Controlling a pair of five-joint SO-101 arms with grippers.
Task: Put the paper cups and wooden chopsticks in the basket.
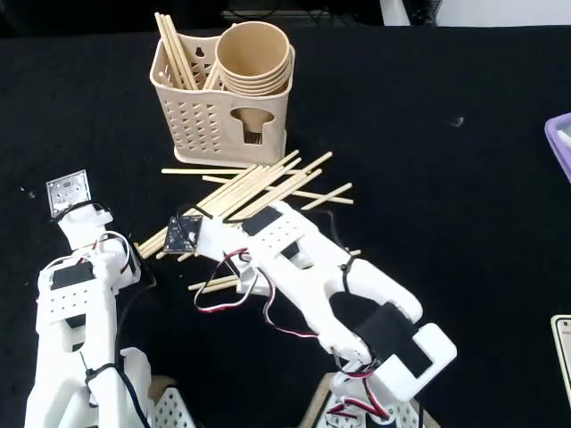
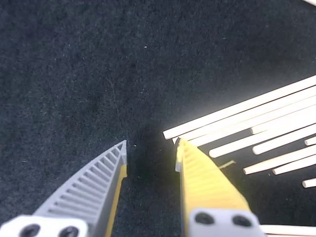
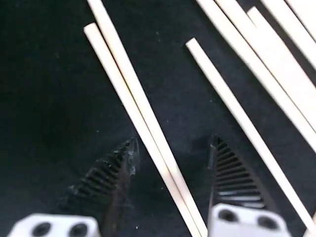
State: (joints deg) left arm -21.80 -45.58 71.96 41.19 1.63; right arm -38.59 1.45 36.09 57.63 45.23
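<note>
A beige basket [image 1: 219, 116] stands at the far side of the black bench [image 1: 446, 223]. It holds stacked paper cups [image 1: 256, 55] and a few upright wooden chopsticks [image 1: 177, 49]. Loose chopsticks [image 1: 259, 187] lie scattered just in front of it. The right end effector [image 3: 173, 143], jaws apart, straddles a pair of them. The left end effector [image 2: 150, 150], jaws also apart, sits beside the stick ends, gripping nothing.
</note>
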